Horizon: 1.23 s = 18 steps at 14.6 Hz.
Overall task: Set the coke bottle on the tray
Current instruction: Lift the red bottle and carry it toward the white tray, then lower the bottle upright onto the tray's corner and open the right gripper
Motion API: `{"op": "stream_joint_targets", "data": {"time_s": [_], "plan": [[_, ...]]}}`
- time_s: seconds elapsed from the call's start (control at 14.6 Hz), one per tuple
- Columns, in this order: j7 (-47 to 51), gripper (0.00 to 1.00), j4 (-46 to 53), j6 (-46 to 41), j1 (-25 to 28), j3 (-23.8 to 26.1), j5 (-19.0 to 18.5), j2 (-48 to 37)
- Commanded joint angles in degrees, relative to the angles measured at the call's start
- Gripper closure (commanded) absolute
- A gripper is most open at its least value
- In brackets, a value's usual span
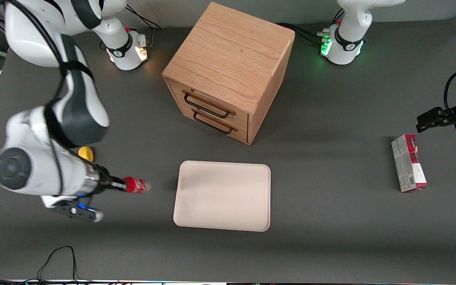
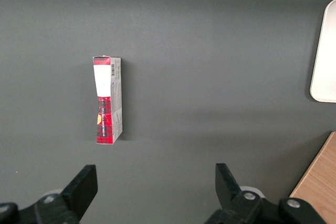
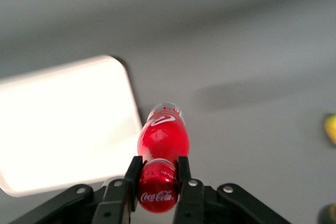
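My right gripper (image 1: 122, 185) is shut on the coke bottle (image 1: 137, 185), a small red bottle with a red cap and white script. It holds the bottle by the cap end, hanging nearly upright above the table, its clear base pointing down at the table. In the right wrist view the fingers (image 3: 183, 170) clamp the bottle (image 3: 163, 139) at its neck, with my gripper (image 3: 157, 174) around the cap. The cream tray (image 1: 223, 195) lies flat beside the bottle, a short gap away, toward the parked arm's end; its corner shows in the right wrist view (image 3: 63, 124).
A wooden two-drawer cabinet (image 1: 228, 71) stands farther from the front camera than the tray. A yellow lump (image 1: 86, 153) lies by the working arm. A red-and-grey carton (image 1: 409, 163) lies toward the parked arm's end, also in the left wrist view (image 2: 107, 99).
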Motion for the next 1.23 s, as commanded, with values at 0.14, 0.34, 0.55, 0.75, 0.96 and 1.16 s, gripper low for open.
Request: {"op": "stream_joint_targets", "data": {"time_s": [0.14,0.34,0.55,0.75,0.96,1.16], "plan": [[11.15,1.0,4.77,10.45,4.76,0.02,-2.14,7.47],[14.14,1.0,4.77,13.0,6.09,0.37,-5.13,9.15],[14.76,1.0,4.77,14.68,7.15,0.28,-5.22,10.47],[16.08,1.0,4.68,15.82,8.29,0.02,-5.4,11.26],[16.52,1.0,4.68,16.08,8.9,0.11,-6.19,11.35],[16.52,1.0,4.59,16.61,8.9,0.11,-6.19,11.44]]}}
